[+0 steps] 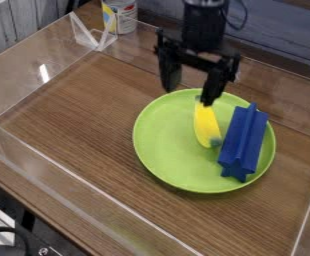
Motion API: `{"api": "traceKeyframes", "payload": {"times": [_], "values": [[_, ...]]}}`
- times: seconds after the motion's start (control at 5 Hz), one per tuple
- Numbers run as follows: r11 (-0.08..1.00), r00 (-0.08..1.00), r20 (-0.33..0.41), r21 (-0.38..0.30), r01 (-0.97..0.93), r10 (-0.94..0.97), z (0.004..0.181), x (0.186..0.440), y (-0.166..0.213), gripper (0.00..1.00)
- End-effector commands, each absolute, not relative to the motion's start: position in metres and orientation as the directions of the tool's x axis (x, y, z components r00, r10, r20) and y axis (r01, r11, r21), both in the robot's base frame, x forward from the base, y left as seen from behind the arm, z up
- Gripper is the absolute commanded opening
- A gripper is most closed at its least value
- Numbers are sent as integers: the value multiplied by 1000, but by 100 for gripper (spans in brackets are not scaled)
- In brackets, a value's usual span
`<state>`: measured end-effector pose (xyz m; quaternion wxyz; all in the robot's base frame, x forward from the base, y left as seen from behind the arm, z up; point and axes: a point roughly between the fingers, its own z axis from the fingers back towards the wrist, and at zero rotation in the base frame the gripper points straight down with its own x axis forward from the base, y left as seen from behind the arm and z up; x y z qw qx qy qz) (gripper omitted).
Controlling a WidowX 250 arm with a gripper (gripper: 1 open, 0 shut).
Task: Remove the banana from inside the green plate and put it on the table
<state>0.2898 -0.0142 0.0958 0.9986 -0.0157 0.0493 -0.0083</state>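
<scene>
Banana [206, 122]: small, yellow, smooth, curved, lying in the green plate [155, 148] beside the blue ridged block [245, 143]. Your gripper [190, 92] is wide, black fingers apart over its upper end, nothing held; likely spread so to straddle that slim body. Plate: glossy, shallow-rimmed plastic. Table [64, 110]: brown wood grain. Judgement: mind the block when closing.

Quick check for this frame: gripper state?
Gripper: open, holding nothing, fingers apart just above the banana on the green plate.
</scene>
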Motion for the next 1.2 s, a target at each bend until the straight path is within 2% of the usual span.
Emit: {"api": "traceKeyframes", "payload": {"times": [0.0, 0.4, 0.6, 0.8, 1.0], "values": [[999, 999, -41, -44, 27, -28, 90, 296, -21, 100], [997, 999, -17, -57, 43, -44, 67, 305, -34, 100], [997, 999, -13, -58, 46, -47, 62, 309, -38, 0], [996, 999, 10, -67, 50, -50, 73, 311, -41, 0], [996, 998, 26, -74, 54, -52, 83, 313, -41, 100]]}}
